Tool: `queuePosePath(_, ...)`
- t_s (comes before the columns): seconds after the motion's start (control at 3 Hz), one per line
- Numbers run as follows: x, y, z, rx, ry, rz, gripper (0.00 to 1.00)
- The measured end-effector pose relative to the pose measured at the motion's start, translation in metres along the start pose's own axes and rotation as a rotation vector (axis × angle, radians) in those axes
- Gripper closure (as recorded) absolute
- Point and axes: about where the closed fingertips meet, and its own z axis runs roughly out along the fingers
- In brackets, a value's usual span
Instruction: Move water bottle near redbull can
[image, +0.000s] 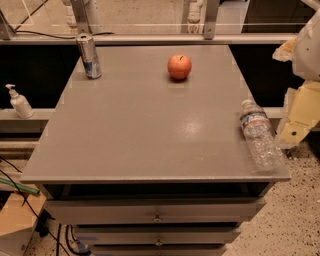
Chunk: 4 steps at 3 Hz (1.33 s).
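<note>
Clear crinkly plastic water bottle (257, 134) lay on the grey table's (145, 135) right edge, just beside the cream gripper (292, 131) (open), well apart from the slim silver-blue redbull can (89, 56).

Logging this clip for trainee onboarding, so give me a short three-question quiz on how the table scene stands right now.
1. True or false: the water bottle stands upright beside the redbull can.
2. Which thing is nearest the gripper? A) redbull can B) apple C) water bottle
3. Fill in: in the camera view, the redbull can stands at the far-____ corner of the table.

Key: 1 false: it lies on its side at the right edge, far from the can. 2 C: the gripper is just off that right edge. 3 left.
</note>
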Motion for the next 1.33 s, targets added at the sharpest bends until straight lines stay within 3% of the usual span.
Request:
queuePosePath(0.33, 0.0, 0.0, 0.0, 0.0, 0.0, 0.0, 0.0)
queuePosePath(0.67, 0.002, -0.008, -0.003, 0.011, -0.016, 0.038, 0.0)
queuePosePath(1.33, 0.01, -0.024, 0.014, 0.005, -0.079, 0.199, 0.0)
